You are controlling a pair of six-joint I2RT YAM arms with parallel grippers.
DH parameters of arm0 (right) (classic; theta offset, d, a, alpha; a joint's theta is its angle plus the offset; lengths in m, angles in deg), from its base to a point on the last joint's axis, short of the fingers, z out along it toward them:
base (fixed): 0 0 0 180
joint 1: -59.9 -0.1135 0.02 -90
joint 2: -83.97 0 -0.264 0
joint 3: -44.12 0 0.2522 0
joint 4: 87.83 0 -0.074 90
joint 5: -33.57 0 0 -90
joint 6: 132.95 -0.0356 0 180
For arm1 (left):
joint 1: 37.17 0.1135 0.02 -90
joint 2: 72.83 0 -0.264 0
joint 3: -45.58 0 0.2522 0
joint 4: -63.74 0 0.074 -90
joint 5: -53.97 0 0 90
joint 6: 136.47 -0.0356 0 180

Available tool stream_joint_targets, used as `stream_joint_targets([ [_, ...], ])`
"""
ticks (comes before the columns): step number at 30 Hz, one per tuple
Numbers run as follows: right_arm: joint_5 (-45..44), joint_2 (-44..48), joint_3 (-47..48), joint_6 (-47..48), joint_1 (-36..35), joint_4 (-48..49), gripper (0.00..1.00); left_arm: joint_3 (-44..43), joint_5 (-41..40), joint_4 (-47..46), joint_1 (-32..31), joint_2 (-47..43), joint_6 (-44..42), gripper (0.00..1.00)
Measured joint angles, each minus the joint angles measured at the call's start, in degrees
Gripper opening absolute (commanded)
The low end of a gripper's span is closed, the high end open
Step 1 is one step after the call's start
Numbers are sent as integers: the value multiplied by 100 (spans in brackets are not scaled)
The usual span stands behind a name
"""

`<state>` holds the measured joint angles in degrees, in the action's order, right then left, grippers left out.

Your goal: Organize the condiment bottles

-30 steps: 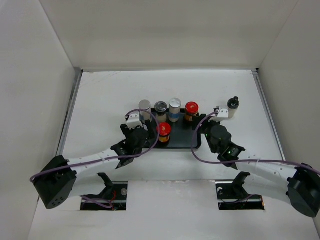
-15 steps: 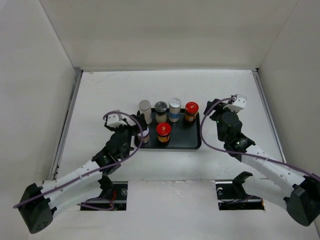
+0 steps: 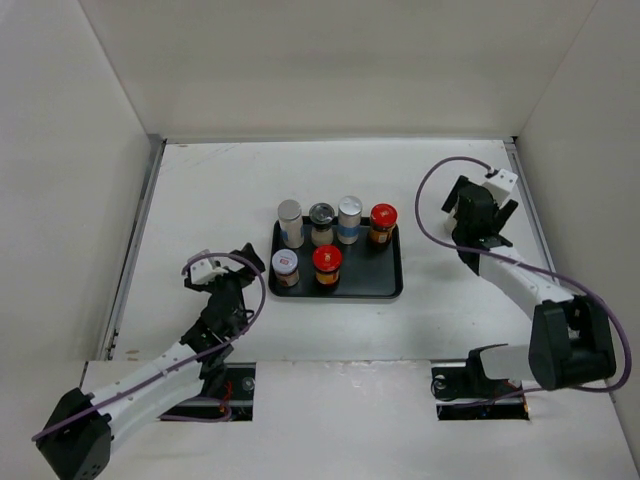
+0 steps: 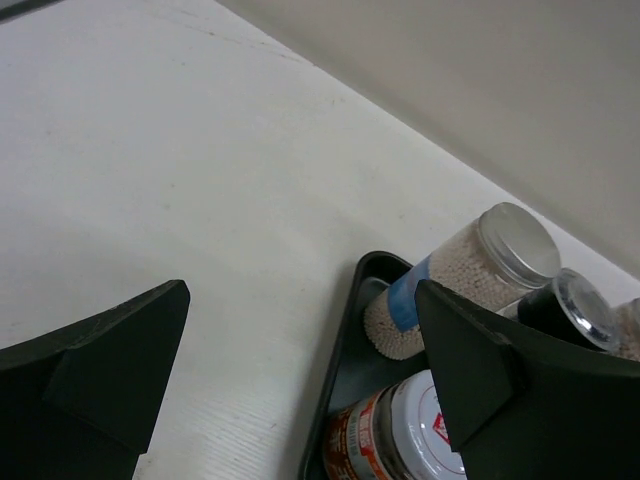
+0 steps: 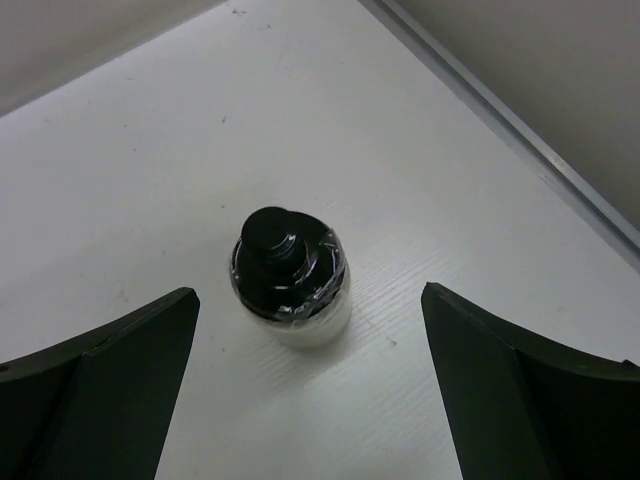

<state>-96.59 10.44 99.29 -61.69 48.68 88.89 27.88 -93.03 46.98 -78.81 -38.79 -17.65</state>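
The tray [image 3: 388, 284] sat mid-desk before me, four bottles [image 3: 322, 223] along its far side, two more bottles [image 3: 327, 262] at its near left. A seventh bottle [image 5: 290, 275] stood near the desk's right edge.

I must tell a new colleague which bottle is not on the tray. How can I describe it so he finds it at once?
Start at the black tray in the middle of the table; go right to the right gripper. Just before it, upright on the bare table, stands the lone bottle: white body, black knobbed cap; the other bottles sit on the tray.
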Motion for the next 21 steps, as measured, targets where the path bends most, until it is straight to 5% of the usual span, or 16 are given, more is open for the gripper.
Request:
stream_joint_targets([
  [14,964,-1567,1147,122,518,-118,96,101,387,-732,151,319,103,100],
  [18,977,-1755,1147,116,553,-201,87,101,415,-782,153,411,155,100],
  [21,944,-1845,1145,122,570,-243,67,101,437,-835,181,570,199,100],
])
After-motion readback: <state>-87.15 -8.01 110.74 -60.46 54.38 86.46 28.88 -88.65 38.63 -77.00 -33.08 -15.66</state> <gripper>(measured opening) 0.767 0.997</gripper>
